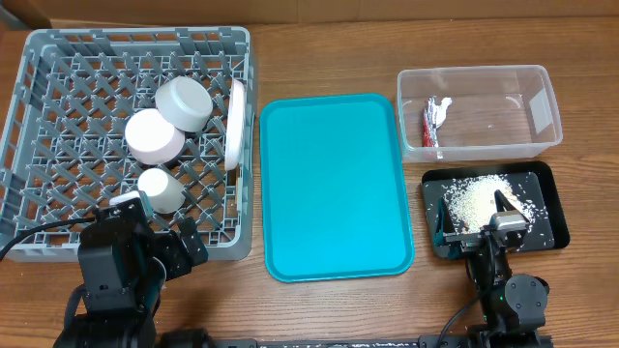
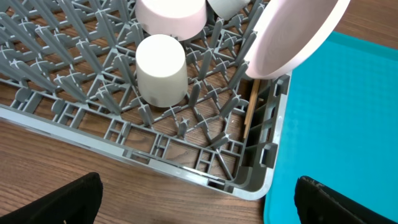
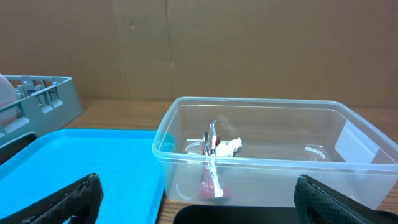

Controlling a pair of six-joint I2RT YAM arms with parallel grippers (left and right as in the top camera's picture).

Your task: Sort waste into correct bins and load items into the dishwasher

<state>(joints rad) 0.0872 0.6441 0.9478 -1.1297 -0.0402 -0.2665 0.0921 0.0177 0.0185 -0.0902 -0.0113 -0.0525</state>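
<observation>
The grey dish rack (image 1: 58, 58) holds the white plate (image 1: 235, 124) on edge, the pale grey bowl (image 1: 184, 102), the whitish-pink bowl (image 1: 154, 135) and the white cup (image 1: 161, 190). A chopstick (image 2: 249, 118) lies in the rack by its right wall. The red-and-silver wrapper (image 1: 431, 121) lies in the clear tub (image 1: 546, 97), also in the right wrist view (image 3: 210, 165). Rice (image 1: 476, 199) is heaped in the black tray (image 1: 551, 208). My left gripper (image 1: 160, 246) is open and empty at the rack's front edge (image 2: 193, 205). My right gripper (image 1: 479, 227) is open and empty over the black tray (image 3: 199, 208).
A large teal tray (image 1: 334, 188) lies in the middle between the rack and the bins. A cardboard wall (image 3: 249, 43) stands behind the table. Bare wooden tabletop (image 1: 580, 300) runs along the front.
</observation>
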